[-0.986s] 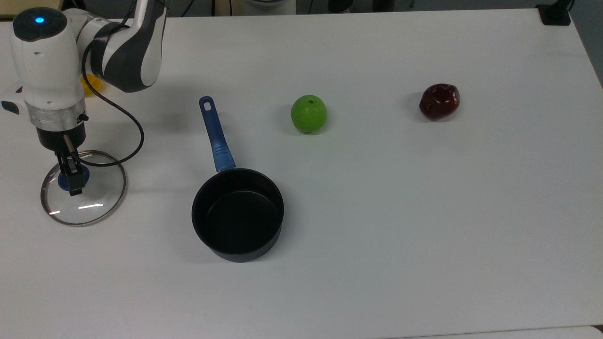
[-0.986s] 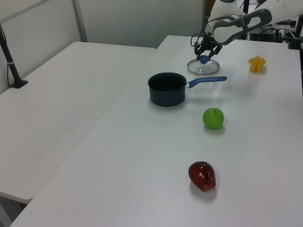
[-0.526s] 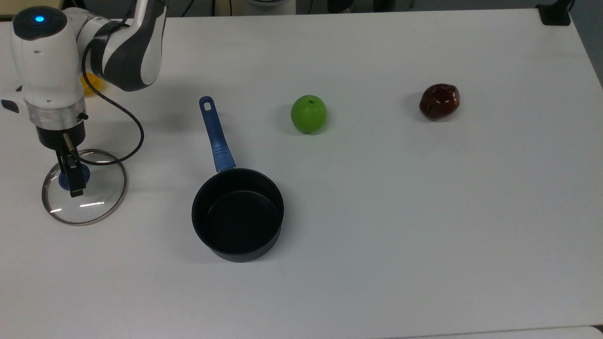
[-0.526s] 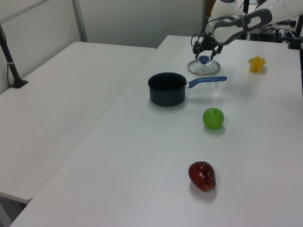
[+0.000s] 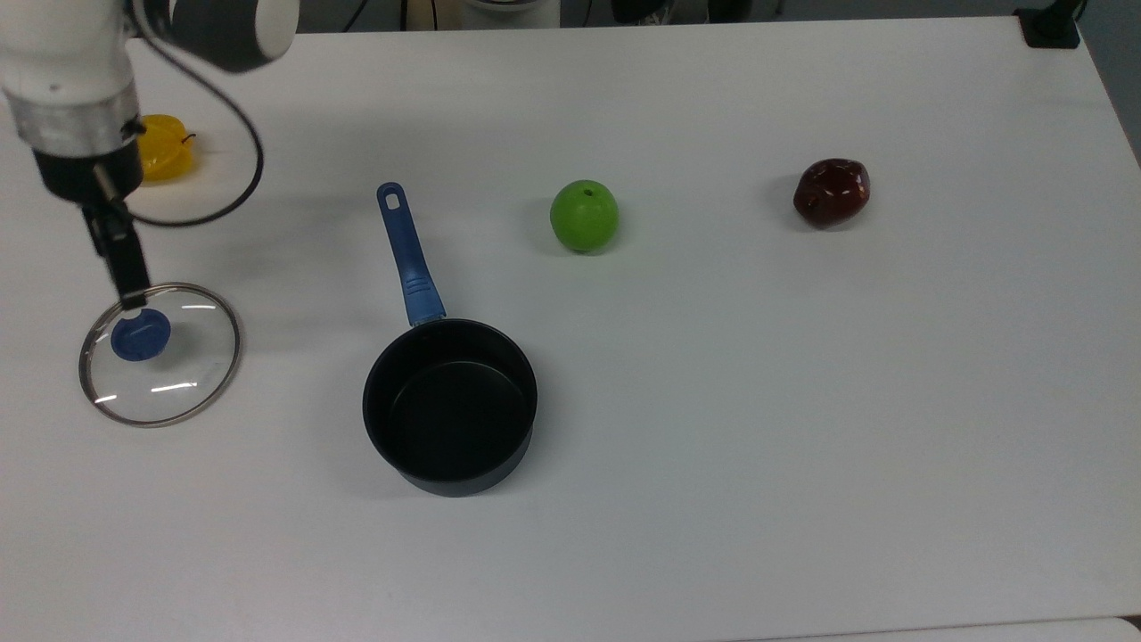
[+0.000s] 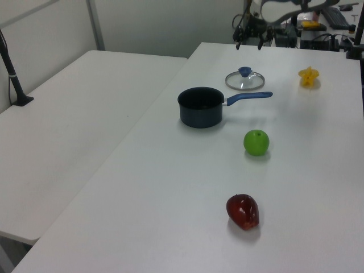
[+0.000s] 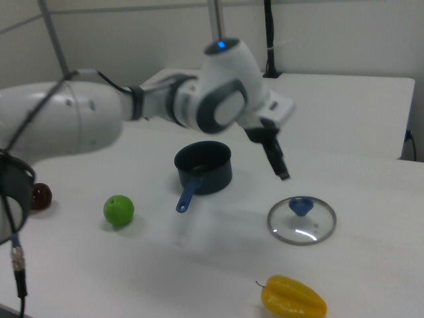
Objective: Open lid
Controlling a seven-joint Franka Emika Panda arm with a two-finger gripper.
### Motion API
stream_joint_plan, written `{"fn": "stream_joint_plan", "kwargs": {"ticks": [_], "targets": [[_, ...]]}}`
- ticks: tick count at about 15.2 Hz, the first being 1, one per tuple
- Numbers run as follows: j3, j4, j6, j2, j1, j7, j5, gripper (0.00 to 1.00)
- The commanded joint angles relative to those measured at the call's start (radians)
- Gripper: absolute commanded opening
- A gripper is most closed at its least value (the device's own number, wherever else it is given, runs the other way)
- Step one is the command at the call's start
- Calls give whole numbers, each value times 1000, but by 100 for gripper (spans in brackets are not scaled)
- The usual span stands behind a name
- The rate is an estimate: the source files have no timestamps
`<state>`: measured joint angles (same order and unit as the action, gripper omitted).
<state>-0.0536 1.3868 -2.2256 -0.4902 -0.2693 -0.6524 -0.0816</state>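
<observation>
Shows the lid lying flat, blue knob up, on the white table close to the top view's left edge, apart from the black saucepan and touching nothing else. Finds the saucepan uncovered and empty, nearer the top view's lower edge than the upper, with its blue handle pointing toward the far edge. Places the gripper in the air above the lid, clear of the knob, gripping nothing; reads in the left view as jaws parted, with a visible gap between the two prongs. Puts three pieces of fruit elsewhere on the table: a yellow one toward the top view's upper-left corner, a green apple just past the handle's end toward the middle, and a dark red one further toward the top view's right edge. Suggests a task essentially finished: pot open, lid set down and let go. Leaves, by this reading, little beyond taking the arm well away from the lid. Offers no sign of anything tilted, slipping or at risk near the table's edge.
</observation>
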Motion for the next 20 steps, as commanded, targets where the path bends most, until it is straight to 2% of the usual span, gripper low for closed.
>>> {"fn": "stream_joint_plan", "kwargs": {"ticks": [1, 4, 6, 7, 9, 11, 13, 16, 20], "targets": [[-8, 69, 243, 183, 100, 120, 14, 100], [-25, 83, 421, 260, 198, 230, 14, 100], [-81, 144, 480, 343, 300, 313, 17, 100], [-109, 182, 494, 387, 344, 374, 43, 100], [-146, 224, 495, 426, 384, 440, 101, 100], [-204, 244, 497, 456, 430, 491, 109, 100], [-218, 244, 520, 473, 435, 511, 117, 100], [-221, 236, 572, 481, 424, 611, 118, 100], [-218, 235, 569, 484, 424, 609, 120, 100]]}}
